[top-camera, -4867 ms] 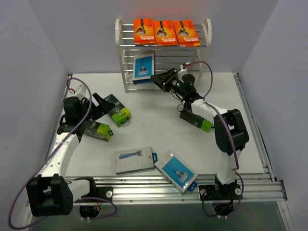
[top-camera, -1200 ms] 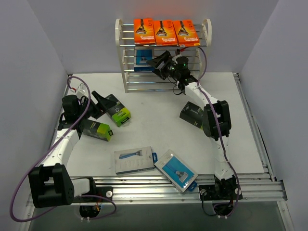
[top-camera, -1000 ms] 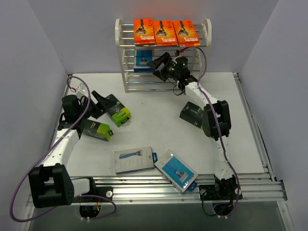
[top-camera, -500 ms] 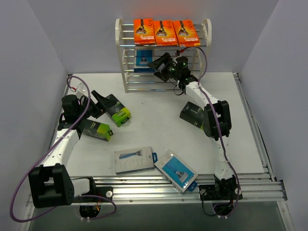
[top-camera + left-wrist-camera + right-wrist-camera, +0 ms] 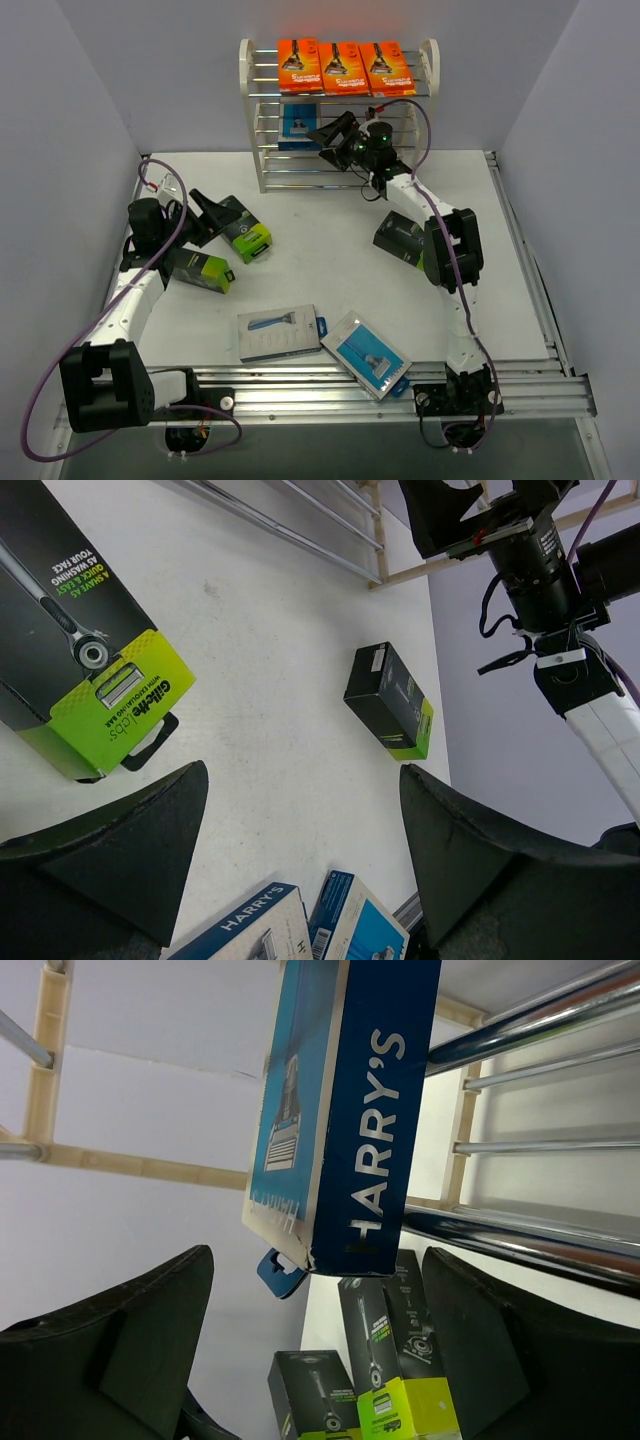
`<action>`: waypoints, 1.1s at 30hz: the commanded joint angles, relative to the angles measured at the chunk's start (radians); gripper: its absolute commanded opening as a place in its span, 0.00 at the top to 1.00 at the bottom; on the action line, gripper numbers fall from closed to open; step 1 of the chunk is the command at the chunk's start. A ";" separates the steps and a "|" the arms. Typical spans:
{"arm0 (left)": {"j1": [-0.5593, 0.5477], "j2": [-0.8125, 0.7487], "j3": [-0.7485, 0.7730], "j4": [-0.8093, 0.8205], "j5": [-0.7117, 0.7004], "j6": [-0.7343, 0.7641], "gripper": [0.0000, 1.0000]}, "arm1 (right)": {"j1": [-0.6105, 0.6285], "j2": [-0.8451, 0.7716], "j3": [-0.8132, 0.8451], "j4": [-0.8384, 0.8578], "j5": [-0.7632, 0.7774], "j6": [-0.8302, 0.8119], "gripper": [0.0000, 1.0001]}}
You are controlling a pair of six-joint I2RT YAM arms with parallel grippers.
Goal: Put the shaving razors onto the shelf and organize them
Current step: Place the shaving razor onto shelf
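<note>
The work surface is a white table [image 5: 330, 270], faintly speckled where the left wrist view sees it close. Plain pale grey walls [image 5: 90, 90] close it in on three sides, and aluminium rails [image 5: 330, 385] run along its near edge. The shelf [image 5: 246, 70] stands at the far edge against the back wall. Three orange cards [image 5: 344, 67] lie side by side on its top tier. One blue Harry's pack [image 5: 350, 1110] stands on the rods of a middle tier at the left end, its face toward the front. The right gripper [image 5: 318, 1252] is raised to that tier with its jaws spread wide. The pack sits just beyond the fingertips, touching neither, and the gripper holds nothing. The left gripper [image 5: 300, 772] is raised well above the left part of the table, its jaws likewise wide apart and empty, with a black-and-lime Gillette box [image 5: 85, 670] lying on the table below. A second lime-ended box [image 5: 203, 270] lies near the left arm. A third box [image 5: 390, 700] lies well apart on the right half of the table, partly behind the right arm [image 5: 455, 250] in the overhead view. Near the rails a grey flat pack [image 5: 280, 332] and a blue flat pack [image 5: 367, 355] lie just beside each other, corner to corner.
</note>
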 commanded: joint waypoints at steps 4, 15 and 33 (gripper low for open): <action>0.007 -0.026 0.001 0.052 0.019 0.002 0.14 | -0.008 -0.109 -0.046 0.093 -0.020 0.018 0.19; 0.009 -0.029 0.000 0.052 0.020 0.000 0.14 | -0.011 -0.169 -0.106 0.084 -0.005 -0.009 0.19; 0.010 -0.023 -0.004 0.060 0.023 -0.003 0.14 | -0.009 -0.161 -0.115 0.132 -0.017 0.016 0.19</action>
